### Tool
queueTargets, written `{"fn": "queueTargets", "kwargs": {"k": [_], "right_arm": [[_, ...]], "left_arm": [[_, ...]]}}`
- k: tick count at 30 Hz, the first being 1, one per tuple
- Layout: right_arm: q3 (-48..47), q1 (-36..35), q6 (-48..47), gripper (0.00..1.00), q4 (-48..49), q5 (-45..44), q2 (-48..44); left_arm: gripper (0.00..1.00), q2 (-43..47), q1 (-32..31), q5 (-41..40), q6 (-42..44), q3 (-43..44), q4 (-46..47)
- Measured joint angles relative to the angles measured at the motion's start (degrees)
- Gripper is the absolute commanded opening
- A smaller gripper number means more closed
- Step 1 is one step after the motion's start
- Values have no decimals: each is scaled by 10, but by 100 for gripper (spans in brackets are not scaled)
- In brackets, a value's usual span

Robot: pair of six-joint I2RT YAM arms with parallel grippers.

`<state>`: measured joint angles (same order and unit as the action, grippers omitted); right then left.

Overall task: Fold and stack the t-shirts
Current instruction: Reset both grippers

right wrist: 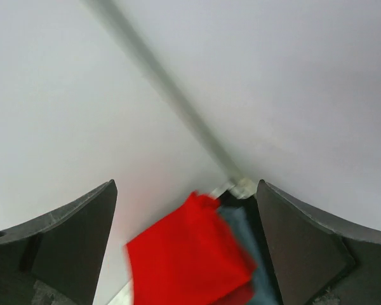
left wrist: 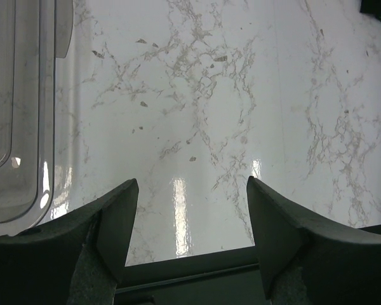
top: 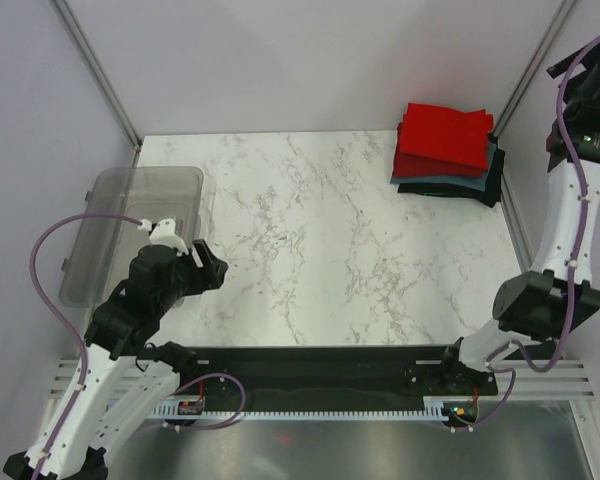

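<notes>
Where the table [top: 330, 250] meets its left edge, a clear plastic bin [top: 130, 235] is seen lying. Just right of it, the left pincer [left wrist: 190, 190] is held wide over the marble, with nothing between its jaws. At the far right corner the t-shirts [top: 448, 150] are stacked folded, red ones on top, grey-blue and black beneath. High beside them, the right pincer [right wrist: 185, 190] is spread wide, gripping nothing.

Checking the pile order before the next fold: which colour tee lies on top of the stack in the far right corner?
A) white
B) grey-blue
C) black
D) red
D: the red tee lies uppermost, with a grey-blue tee showing under it.
</notes>
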<state>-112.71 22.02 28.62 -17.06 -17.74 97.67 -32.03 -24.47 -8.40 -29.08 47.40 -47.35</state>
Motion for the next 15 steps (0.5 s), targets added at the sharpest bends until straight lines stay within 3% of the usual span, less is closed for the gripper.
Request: {"fn": "queueTargets", "kwargs": {"k": [3,5,11,15], "right_arm": [[62,-44,19,98,-4,40,-88],[136,-111,10,98,3,45,-146],[433,-412,-7,98,4,73,-311],[613,-572,26,98,0,37,-420]], "left_arm": [[77,6,0,0,0,0,0],[77,7,0,0,0,0,0],[77,10,0,-1,0,0,0],[86,19,0,-14,0,-1,2]]}}
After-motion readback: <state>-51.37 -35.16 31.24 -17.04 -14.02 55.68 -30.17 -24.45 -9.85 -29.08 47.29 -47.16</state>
